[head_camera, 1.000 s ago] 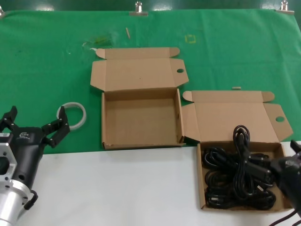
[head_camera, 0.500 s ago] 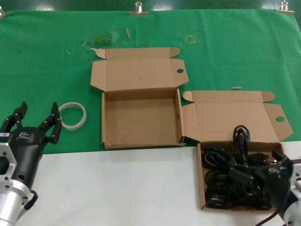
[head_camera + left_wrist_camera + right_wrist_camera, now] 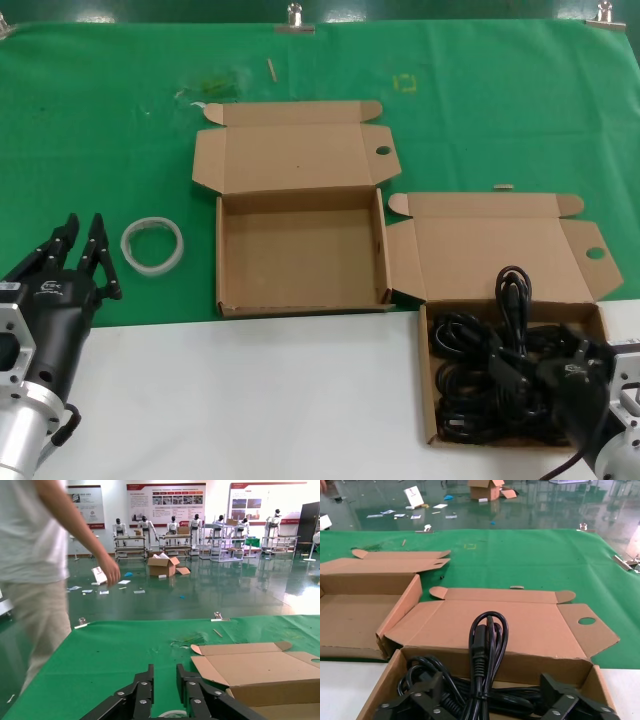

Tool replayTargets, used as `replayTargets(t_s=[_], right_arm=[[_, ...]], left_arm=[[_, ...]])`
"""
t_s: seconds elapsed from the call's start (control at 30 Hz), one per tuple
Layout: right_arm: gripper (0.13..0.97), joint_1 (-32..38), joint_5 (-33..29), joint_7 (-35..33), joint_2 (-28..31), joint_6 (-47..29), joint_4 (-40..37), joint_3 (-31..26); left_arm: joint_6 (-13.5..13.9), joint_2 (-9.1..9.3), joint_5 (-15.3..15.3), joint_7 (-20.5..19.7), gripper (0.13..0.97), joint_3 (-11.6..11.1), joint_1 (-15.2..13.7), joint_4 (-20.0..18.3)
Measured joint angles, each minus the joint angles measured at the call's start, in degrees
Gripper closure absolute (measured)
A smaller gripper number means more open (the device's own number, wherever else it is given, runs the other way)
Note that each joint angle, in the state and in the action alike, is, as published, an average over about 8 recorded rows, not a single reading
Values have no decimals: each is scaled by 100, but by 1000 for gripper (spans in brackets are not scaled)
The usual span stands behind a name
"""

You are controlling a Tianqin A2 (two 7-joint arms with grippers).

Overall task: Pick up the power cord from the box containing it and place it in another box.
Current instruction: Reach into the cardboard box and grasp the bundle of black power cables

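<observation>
Only wristward: right end effector (image 3: 492,702) wide open around power cord (image 3: 485,655).

Empty box (image 3: 300,250) sits centre on the cloth (image 3: 100,130), tape ring (image 3: 153,244) to its left. Box with cords (image 3: 510,330) lies right of it and nearer, power cord (image 3: 514,345) inside among other bundles. Right gripper (image 3: 540,375) over that box, left gripper (image 3: 75,262) near the ring.

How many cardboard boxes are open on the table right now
2. An empty box sits mid-table on the green cloth; the box with the power cords sits nearer the robot's right, where the right gripper hovers.
</observation>
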Motion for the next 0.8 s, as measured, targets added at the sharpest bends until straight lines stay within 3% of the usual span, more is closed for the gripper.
replayTargets(t_s=[0.2, 0.4, 0.53, 0.8], right_arm=[[468, 41, 54, -27, -38, 18, -28, -51], [630, 99, 106, -38, -70, -1, -112, -98], [630, 132, 113, -15, -90, -57, -220, -98], [803, 164, 73, 74, -118, -176, -379, -40]], left_arm=[[0, 0, 0, -3, 891, 0, 0, 0], [0, 0, 0, -4, 906, 0, 0, 0], [0, 0, 1, -3, 937, 0, 0, 0], [0, 0, 1, -3, 955, 0, 0, 0]])
